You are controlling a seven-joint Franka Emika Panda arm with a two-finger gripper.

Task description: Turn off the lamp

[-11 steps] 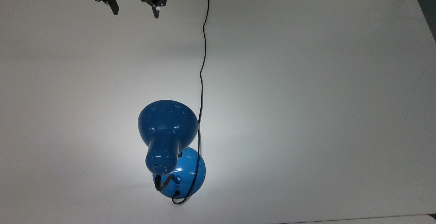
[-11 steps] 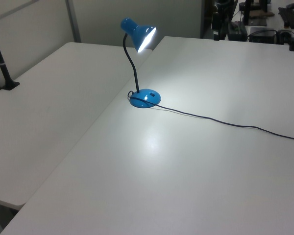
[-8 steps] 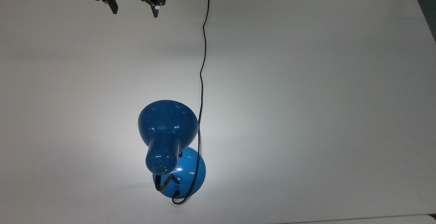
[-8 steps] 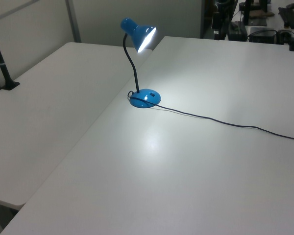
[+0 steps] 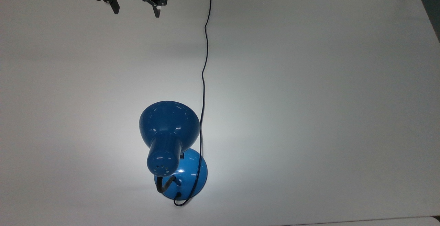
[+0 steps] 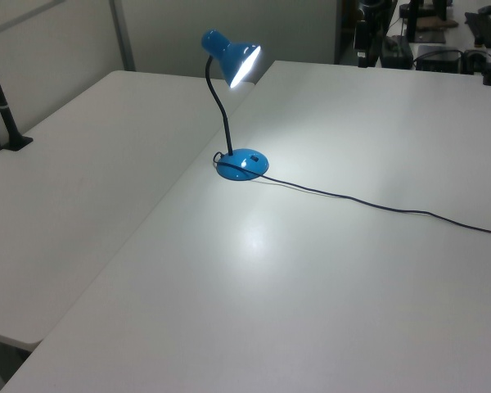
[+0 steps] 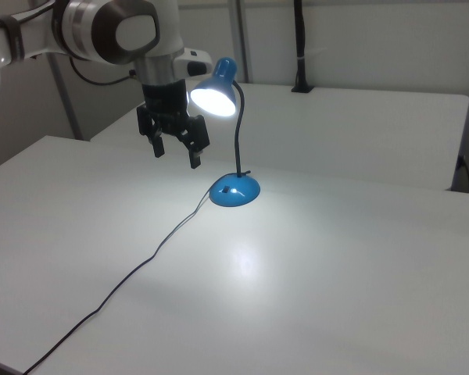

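Blue desk lamp, lit, on white table; gripper parted and empty.

Item: the lamp (image 5: 169,135), glossy blue, standing upright on the white table (image 5: 309,81). Bell-shaped shade (image 7: 216,91) with vent holes at its narrow end, bulb glowing and casting a bright pool on the table beside the lamp. Black flexible neck (image 6: 219,110) rising from the round blue base (image 6: 242,164). Thin black cord (image 5: 205,64) leaving the base and running across the table to its far edge at the top view's top. Gripper (image 5: 136,12), black, two fingers spread apart with nothing between them, hanging above the table well apart from the lamp, toward the top view's upper left; in the right view it sits just beside the shade, on the right view's left.
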